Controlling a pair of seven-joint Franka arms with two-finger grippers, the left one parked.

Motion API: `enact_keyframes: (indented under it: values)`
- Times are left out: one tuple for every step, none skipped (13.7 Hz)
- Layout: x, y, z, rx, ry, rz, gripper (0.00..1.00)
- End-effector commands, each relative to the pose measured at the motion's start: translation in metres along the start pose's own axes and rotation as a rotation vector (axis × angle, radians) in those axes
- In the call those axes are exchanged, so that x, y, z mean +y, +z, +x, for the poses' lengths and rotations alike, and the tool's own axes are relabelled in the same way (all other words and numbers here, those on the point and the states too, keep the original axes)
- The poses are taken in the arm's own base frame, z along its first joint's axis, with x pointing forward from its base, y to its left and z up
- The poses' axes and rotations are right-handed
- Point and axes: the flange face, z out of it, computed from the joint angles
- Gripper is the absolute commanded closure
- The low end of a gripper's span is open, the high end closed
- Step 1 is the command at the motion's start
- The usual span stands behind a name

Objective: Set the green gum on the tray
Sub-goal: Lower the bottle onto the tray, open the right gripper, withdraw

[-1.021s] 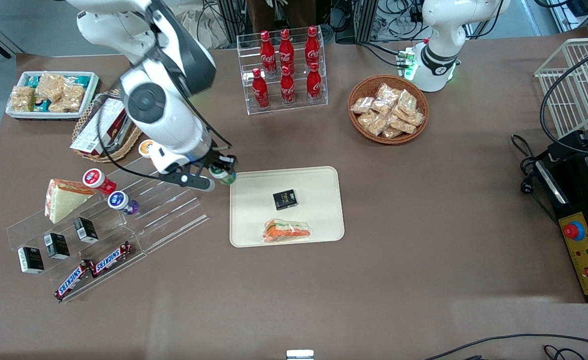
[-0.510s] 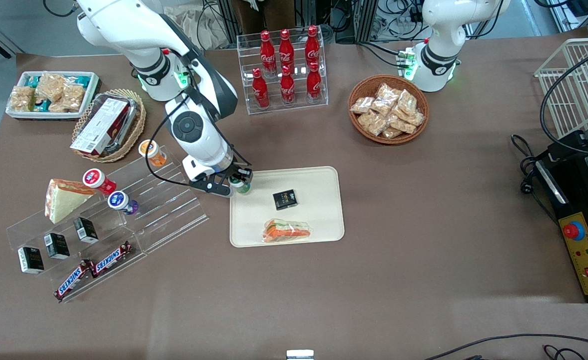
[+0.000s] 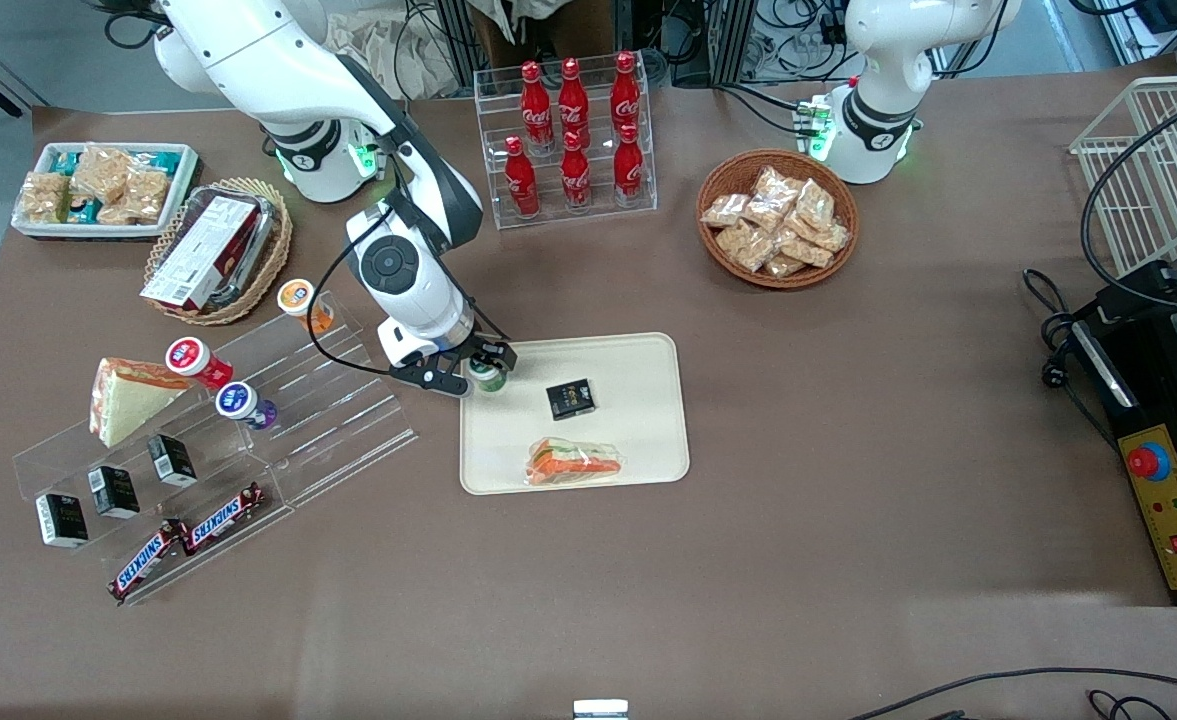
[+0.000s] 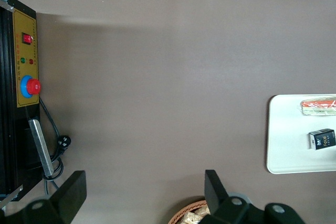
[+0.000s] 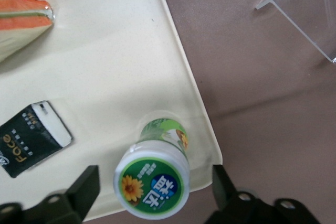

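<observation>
While brown table point(image 3: 848, 450) spans the cluttered lab, green gum point(image 5: 153, 179) stands on tray point(image 5: 121, 51), pincer point(image 3: 489, 368) spread wide around it

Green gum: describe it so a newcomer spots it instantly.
Find the cream tray mid-table. At its corner toward the working arm, between the open pincer fingers, stands the green gum. Its green body and sunflower lid label differ from the orange, red and purple bottles on the acrylic rack.

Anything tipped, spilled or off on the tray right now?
Nothing stands out. The green gum stands upright in the tray corner, between the open gripper fingers; the black packet and sandwich lie flat.
</observation>
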Motion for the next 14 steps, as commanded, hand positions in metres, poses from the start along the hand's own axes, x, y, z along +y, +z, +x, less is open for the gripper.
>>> enact_keyframes:
  values:
    - [-0.004, -0.010, 0.002, 0.016, 0.010, 0.022, 0.00]
    - [-0.007, -0.022, 0.005, 0.025, -0.003, 0.030, 0.00]
    - [-0.012, -0.042, 0.006, 0.030, -0.018, 0.036, 0.00]
    - [-0.022, -0.068, 0.008, 0.021, -0.027, 0.031, 0.00]
    - [-0.034, -0.101, 0.011, 0.005, -0.039, 0.021, 0.00]
    - [-0.042, -0.140, 0.011, -0.007, -0.073, 0.012, 0.00]
    - [-0.049, -0.182, 0.009, -0.006, -0.118, 0.012, 0.00]
    - [-0.051, -0.218, 0.010, -0.001, -0.147, 0.010, 0.00]
    - [-0.052, -0.256, 0.009, 0.018, -0.174, -0.001, 0.00]
    - [-0.049, -0.289, 0.009, 0.037, -0.196, -0.026, 0.00]
    - [-0.039, -0.320, 0.011, 0.042, -0.204, -0.052, 0.00]
    - [-0.026, -0.350, 0.013, 0.052, -0.208, -0.052, 0.00]
    - [-0.001, -0.375, 0.024, 0.068, -0.241, -0.047, 0.00]
    - [0.032, -0.394, 0.041, 0.086, -0.304, -0.046, 0.00]
